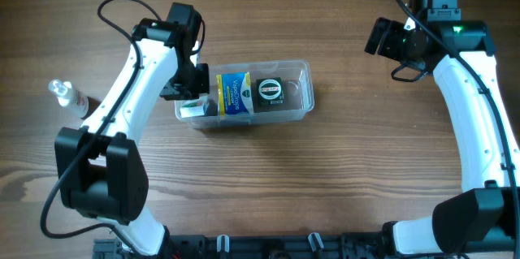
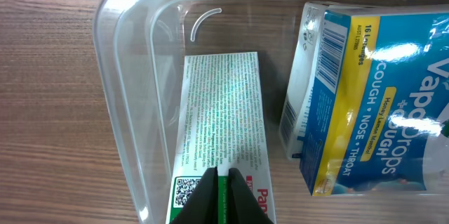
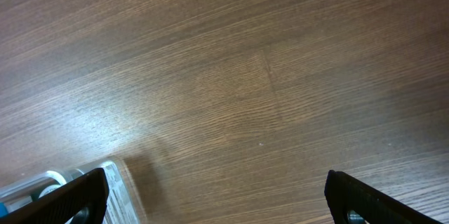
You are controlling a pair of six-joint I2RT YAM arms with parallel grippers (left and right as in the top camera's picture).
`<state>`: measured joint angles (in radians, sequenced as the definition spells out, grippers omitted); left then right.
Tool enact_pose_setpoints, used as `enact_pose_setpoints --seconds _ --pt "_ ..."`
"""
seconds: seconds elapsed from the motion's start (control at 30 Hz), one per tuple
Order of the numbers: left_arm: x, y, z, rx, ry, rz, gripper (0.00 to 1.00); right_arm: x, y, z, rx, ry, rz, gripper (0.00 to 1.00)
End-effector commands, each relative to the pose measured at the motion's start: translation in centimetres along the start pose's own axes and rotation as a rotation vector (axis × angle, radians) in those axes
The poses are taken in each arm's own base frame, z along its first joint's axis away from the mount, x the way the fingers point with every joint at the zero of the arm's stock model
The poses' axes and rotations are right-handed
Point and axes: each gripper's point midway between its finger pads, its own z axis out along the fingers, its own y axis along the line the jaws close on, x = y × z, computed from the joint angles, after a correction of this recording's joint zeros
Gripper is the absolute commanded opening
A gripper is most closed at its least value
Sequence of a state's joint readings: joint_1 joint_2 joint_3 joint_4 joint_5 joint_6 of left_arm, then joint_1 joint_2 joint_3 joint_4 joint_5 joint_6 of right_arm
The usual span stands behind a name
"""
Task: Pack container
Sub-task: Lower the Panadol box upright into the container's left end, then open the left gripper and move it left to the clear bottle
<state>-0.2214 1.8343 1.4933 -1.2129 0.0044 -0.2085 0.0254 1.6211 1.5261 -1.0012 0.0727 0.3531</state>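
Note:
The container (image 1: 305,71) is a clear rectangular tub at the table's centre. It holds a blue and yellow cough-drop bag (image 1: 234,93), a square dark box with a round white logo (image 1: 269,89) and a white and green box (image 1: 192,111) at its left end. My left gripper (image 1: 192,88) is over the tub's left end, shut and empty above the white and green box (image 2: 221,112), which stands inside the container (image 2: 126,112) next to the cough-drop bag (image 2: 372,97). My left gripper's fingertips (image 2: 223,175) pinch nothing. My right gripper (image 3: 217,196) is open and empty, above bare table to the container's right.
A small clear bottle (image 1: 69,95) lies at the table's left, beside the left arm. The container's right end (image 3: 105,182) shows at the lower left of the right wrist view. The right arm (image 1: 426,32) hovers at the far right.

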Motion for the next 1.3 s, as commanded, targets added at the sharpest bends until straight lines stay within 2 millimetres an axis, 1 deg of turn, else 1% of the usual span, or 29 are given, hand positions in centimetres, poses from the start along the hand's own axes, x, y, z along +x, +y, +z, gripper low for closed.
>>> enact_pose_setpoints --seconds 0.0,0.07,0.1,0.17,0.23,0.3,0.43,0.57,0.73,0.8,0.83,0.9,0.93,0.97,1.0,1.03,1.07,1.1,1.17,1.2,1.27 --pt "1.1 -0.8 -2.9 0.081 -0.032 -0.011 0.08 0.0 -0.2 0.4 0.018 0.002 -0.013 1.00" --pt "3.0 -1.0 -5.2 0.125 -0.030 -0.009 0.09 0.0 -0.2 0.4 0.018 0.002 -0.013 1.00" --pt "3.8 -0.8 -6.3 0.127 -0.042 -0.008 0.09 0.0 -0.2 0.4 0.018 0.002 -0.013 1.00" --pt "4.6 -0.6 -7.7 0.135 -0.066 -0.007 0.09 0.0 -0.2 0.4 0.018 0.002 -0.013 1.00" --pt "6.4 -0.1 -8.8 0.131 -0.052 -0.007 0.10 0.0 -0.2 0.4 0.018 0.002 -0.013 1.00" --pt "6.8 0.0 -8.7 0.124 -0.029 -0.008 0.11 0.0 -0.2 0.4 0.018 0.002 -0.013 1.00" --pt "6.0 -0.2 -8.0 0.124 -0.032 -0.008 0.12 0.0 -0.2 0.4 0.018 0.002 -0.013 1.00" --pt "5.7 -0.3 -6.8 0.113 0.009 -0.011 0.13 0.0 -0.2 0.4 0.018 0.002 -0.012 1.00" --pt "4.9 -0.5 -6.5 0.118 -0.009 -0.009 0.17 0.0 -0.2 0.4 0.018 0.002 -0.013 1.00" --pt "4.7 -0.2 -6.5 0.100 -0.021 -0.009 0.42 0.0 -0.2 0.4 0.018 0.002 -0.013 1.00" --pt "4.3 0.3 -6.4 0.073 -0.036 -0.011 0.52 0.0 -0.2 0.4 0.018 0.002 -0.013 1.00" --pt "3.6 2.0 -6.4 -0.002 -0.068 -0.030 0.58 0.0 -0.2 0.4 0.018 0.002 -0.013 1.00" --pt "3.1 4.0 -6.5 -0.049 -0.080 -0.075 0.73 0.0 -0.2 0.4 0.018 0.002 -0.013 1.00" --pt "2.9 5.0 -6.5 -0.059 -0.083 -0.104 0.81 0.0 -0.2 0.4 0.018 0.002 -0.013 1.00" --pt "2.7 6.5 -6.5 -0.064 -0.084 -0.151 0.97 0.0 -0.2 0.4 0.018 0.002 -0.013 1.00" --pt "2.5 8.8 -6.5 -0.066 -0.085 -0.228 1.00 0.0 -0.2 0.4 0.018 0.002 -0.013 1.00" --pt "2.3 10.6 -6.5 -0.048 -0.090 -0.323 1.00 0.0 -0.2 0.4 0.018 0.002 -0.013 1.00" --pt "2.1 11.8 -6.6 -0.025 -0.098 -0.376 1.00 0.0 -0.2 0.4 0.018 0.002 -0.013 1.00" --pt "1.6 15.6 -6.7 0.010 -0.139 -0.512 1.00 0.0 -0.2 0.4 0.018 0.002 -0.013 1.00" --pt "1.4 16.9 -6.8 0.011 -0.160 -0.552 1.00 0.0 -0.2 0.4 0.018 0.002 -0.013 1.00" --pt "0.2 18.2 -7.1 0.041 -0.221 -0.569 1.00 0.0 -0.2 0.4 0.018 0.002 -0.013 1.00"
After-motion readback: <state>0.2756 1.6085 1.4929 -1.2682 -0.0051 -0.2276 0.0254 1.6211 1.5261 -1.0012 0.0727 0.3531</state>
